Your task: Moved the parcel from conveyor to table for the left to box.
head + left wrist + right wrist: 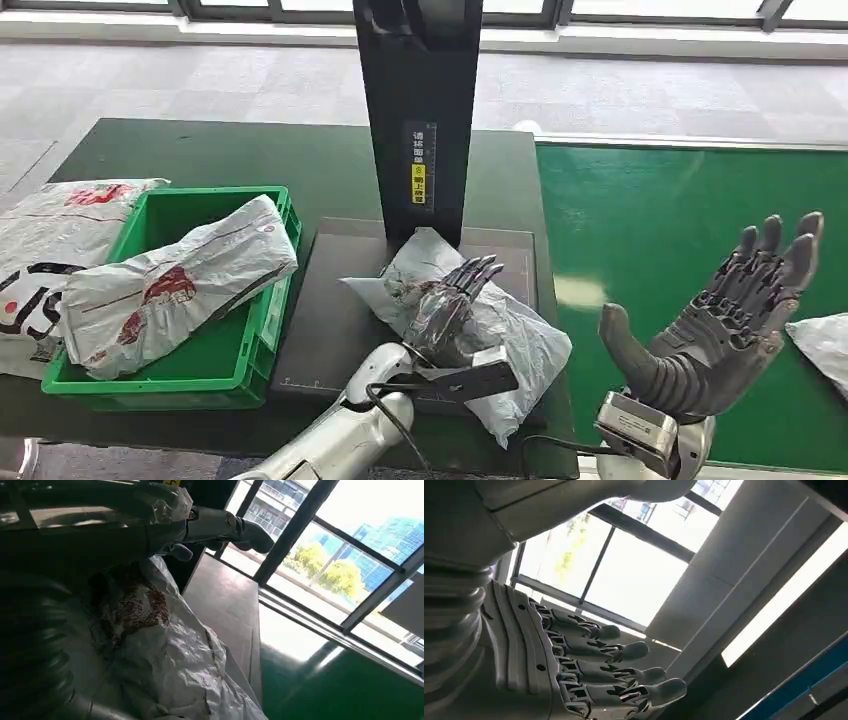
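A grey-white plastic parcel [510,340] [165,645] with a red-brown print lies on the dark scale plate [330,320] at the foot of a black post. My left hand [450,300] [200,525] rests on top of it, fingers stretched out flat towards the post and not closed around it. My right hand [730,320] [574,660] is raised over the green conveyor [650,220], palm sideways and fingers spread, holding nothing.
A green bin [235,370] at the left holds another printed parcel [180,285]. A further bag [50,240] lies left of the bin. The black post [420,110] stands behind the plate. One more parcel [825,345] sits on the conveyor at the right edge.
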Available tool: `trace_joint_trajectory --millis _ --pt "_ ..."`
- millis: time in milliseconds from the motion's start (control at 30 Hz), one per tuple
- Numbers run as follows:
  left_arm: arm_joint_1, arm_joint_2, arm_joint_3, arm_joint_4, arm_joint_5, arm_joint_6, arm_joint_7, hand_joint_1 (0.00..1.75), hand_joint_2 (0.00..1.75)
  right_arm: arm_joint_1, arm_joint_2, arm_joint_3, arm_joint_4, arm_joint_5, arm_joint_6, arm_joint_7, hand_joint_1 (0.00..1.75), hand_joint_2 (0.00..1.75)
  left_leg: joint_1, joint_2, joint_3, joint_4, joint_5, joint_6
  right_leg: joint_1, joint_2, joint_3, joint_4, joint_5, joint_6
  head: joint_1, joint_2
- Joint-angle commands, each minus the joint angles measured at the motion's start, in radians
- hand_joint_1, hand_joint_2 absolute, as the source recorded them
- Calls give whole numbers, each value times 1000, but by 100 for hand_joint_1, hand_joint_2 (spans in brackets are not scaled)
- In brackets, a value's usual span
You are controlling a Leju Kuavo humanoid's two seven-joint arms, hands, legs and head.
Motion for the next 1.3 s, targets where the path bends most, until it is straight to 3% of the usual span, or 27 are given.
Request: trace_joint_trajectory --millis 33,200,367,400,500,533,600,633,667,1300 --pt "-61 23 -66 106 -19 6 27 0 175 -67 59 -55 31 -2 1 -3 0 175 0 2 0 -1 0 1 0 1 -1 0 1 -2 0 0" --pt "-87 23 -98 160 -95 53 106 0 175 -59 59 -49 35 2 1 -3 0 175 0 2 1 -2 1 1 1 0 0 -2 1 -3 0 0" --pt "-130 23 -185 230 -293 103 327 0 175 -53 59 -50 29 2 1 -3 0 175 0 1 0 -1 1 1 1 -1 0 -1 1 -2 0 0" --pt "-141 23 -217 249 -374 81 432 0 175 -52 59 -53 26 3 1 -3 0 175 0 1 0 0 0 1 1 0 0 0 0 -2 0 0" --pt "-146 23 -221 256 -390 74 455 0 175 -51 59 -54 25 2 1 -3 0 175 0 2 0 -2 1 1 1 0 0 -1 1 -2 0 0" --pt "-155 28 -232 272 -447 70 541 0 175 -47 59 -60 24 1 1 -3 0 175 0 2 0 -1 1 1 1 0 0 -1 1 -2 0 0" --pt "-155 36 -230 274 -481 53 579 16 175 -41 59 -59 20 1 1 -3 0 175 0 2 0 -2 1 1 1 0 0 -2 1 -3 0 0" --pt "-154 39 -227 273 -496 39 592 65 175 -39 59 -59 19 2 1 -3 0 175 0 2 0 -1 0 1 0 0 0 -1 1 -2 0 0" --pt "-153 41 -227 271 -508 29 601 175 175 -39 59 -60 19 2 1 -3 0 175 0 2 0 -2 1 1 1 0 0 -1 1 -2 0 0" --pt "-114 69 -143 242 -650 -122 674 175 175 -24 59 -55 33 -4 1 -3 0 175 0 2 -2 -1 0 0 0 1 1 -1 0 -1 0 0"
